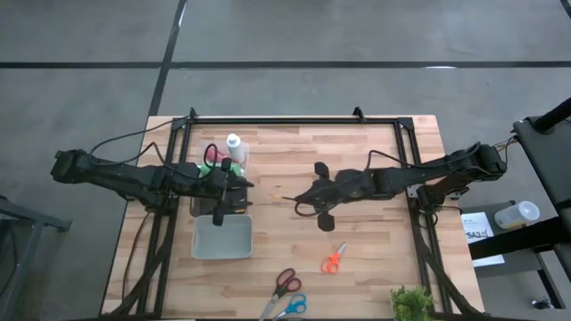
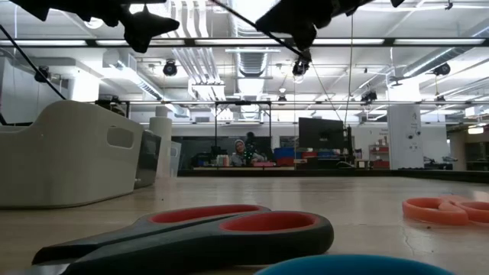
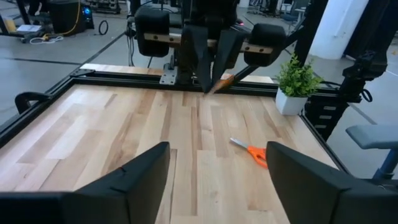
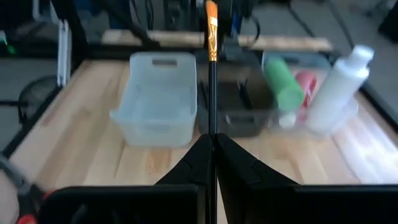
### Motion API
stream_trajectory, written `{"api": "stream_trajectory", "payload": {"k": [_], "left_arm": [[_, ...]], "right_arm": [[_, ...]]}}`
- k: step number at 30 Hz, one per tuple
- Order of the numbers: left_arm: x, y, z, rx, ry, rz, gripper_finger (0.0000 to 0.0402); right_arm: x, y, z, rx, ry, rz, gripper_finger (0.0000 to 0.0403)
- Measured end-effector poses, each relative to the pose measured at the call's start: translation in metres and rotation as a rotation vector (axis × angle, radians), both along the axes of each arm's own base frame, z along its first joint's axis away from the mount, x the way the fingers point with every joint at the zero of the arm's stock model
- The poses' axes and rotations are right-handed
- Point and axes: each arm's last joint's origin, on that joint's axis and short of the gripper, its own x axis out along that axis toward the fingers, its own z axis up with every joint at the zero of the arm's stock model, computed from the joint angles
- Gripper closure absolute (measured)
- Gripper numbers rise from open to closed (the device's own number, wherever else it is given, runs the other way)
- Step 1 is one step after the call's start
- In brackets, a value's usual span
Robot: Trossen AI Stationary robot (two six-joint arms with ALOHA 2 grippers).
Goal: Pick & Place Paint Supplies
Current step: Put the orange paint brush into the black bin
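Observation:
My right gripper (image 1: 303, 198) hovers over the table's middle, shut on a thin brush (image 4: 211, 74) with a dark handle and orange bristles; the bristle end (image 1: 285, 194) points toward the table's left. My left gripper (image 1: 228, 185) is open above the dark bin (image 1: 211, 203), and its fingers (image 3: 140, 171) hold nothing. The white bottle (image 1: 235, 147) stands upright, with the green bottle (image 4: 283, 84) and the red one (image 4: 305, 84) lying beside it, in a clear tray (image 4: 348, 115) behind the dark bin. A pale grey bin (image 1: 223, 237) sits on the near side of the dark one. My right gripper pinches the brush's handle (image 4: 211, 134) between its two shut fingers. The fingers come level from the table's right. The brush runs along them and sticks out past the fingertips. It is lifted clear of the table, with the bristle tip (image 4: 211, 12) pointing at the bins.
Orange scissors (image 1: 333, 259) lie near the middle; red-handled scissors (image 1: 285, 283) and blue-handled ones (image 1: 293, 306) lie at the near edge. A small potted plant (image 1: 412, 303) stands at the near right corner. A black frame (image 1: 294, 119) runs along the far side. Bare wood lies between the arms.

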Motion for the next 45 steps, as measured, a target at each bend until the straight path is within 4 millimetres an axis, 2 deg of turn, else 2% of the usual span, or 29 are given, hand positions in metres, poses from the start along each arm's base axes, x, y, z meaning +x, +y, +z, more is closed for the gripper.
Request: {"api": "stream_trajectory", "payload": {"k": [5,10,16,21,35,45], "left_arm": [[0.000,0.000,0.000,-0.002,0.001,0.000,0.0106],[0.000,0.000,0.000,-0.001,0.001,0.001,0.0102],[0.000,0.001,0.000,0.003,-0.002,0.015,0.0102],[0.000,0.003,0.000,0.023,-0.006,0.095,0.0102],[0.000,0.004,0.000,0.051,-0.007,0.109,0.0102],[0.000,0.003,0.001,0.050,-0.010,0.109,0.0102]], "right_arm": [[0.002,0.000,0.005,0.010,-0.179,0.005,0.0391],[0.009,0.002,0.000,0.014,-0.331,0.026,0.0391],[0.030,0.004,-0.024,0.021,-0.425,0.037,0.0391],[0.046,0.006,-0.041,-0.005,-0.569,0.035,0.0391],[0.093,-0.005,-0.055,0.027,-0.588,-0.004,0.0391],[0.123,-0.007,-0.065,0.020,-0.488,-0.012,0.0391]]}}
